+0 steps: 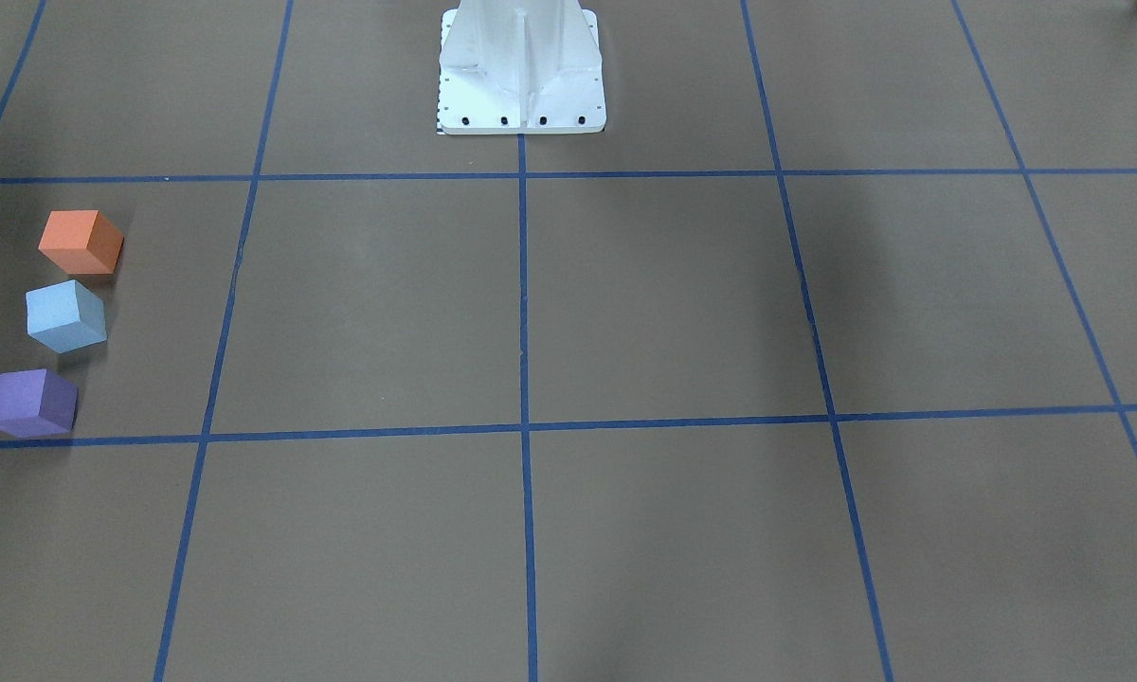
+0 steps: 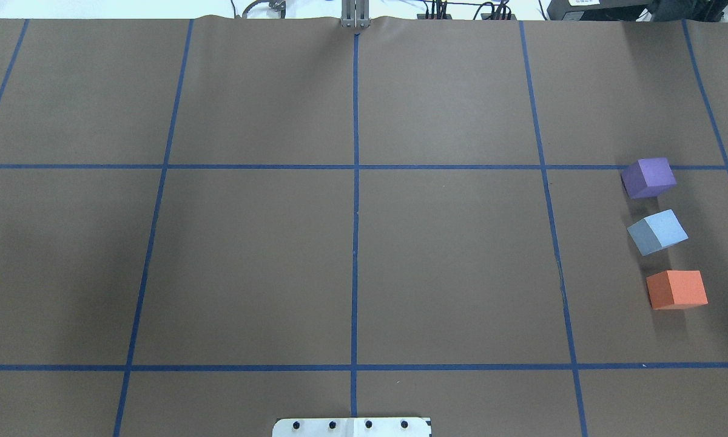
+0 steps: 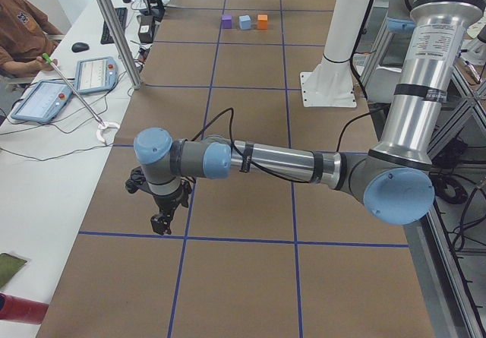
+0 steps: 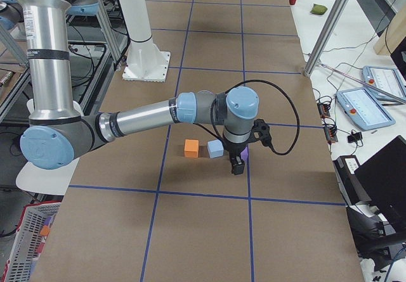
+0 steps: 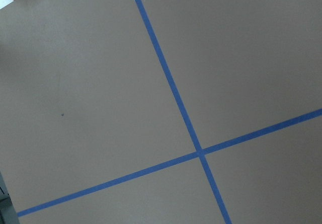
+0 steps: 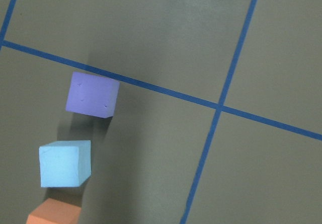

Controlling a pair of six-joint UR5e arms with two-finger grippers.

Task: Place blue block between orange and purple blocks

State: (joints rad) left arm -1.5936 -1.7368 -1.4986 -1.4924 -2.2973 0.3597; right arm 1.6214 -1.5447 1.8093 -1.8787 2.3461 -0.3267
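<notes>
The blue block (image 2: 657,231) sits on the brown table in a row between the purple block (image 2: 648,177) and the orange block (image 2: 677,289), apart from both. The row also shows in the front view: orange (image 1: 81,242), blue (image 1: 66,315), purple (image 1: 30,403). The right wrist view looks down on purple (image 6: 93,94), blue (image 6: 65,163) and the edge of orange (image 6: 54,216). My right gripper (image 4: 236,166) hangs above the table just beside the purple block; I cannot tell if it is open or shut. My left gripper (image 3: 159,224) is far away over bare table; its state cannot be told either.
The white robot pedestal (image 1: 521,76) stands at the table's middle back. Blue tape lines (image 5: 173,95) grid the table. An operator (image 3: 19,30) and tablets (image 3: 95,74) are at a side bench. A metal post (image 3: 114,30) stands by the table edge.
</notes>
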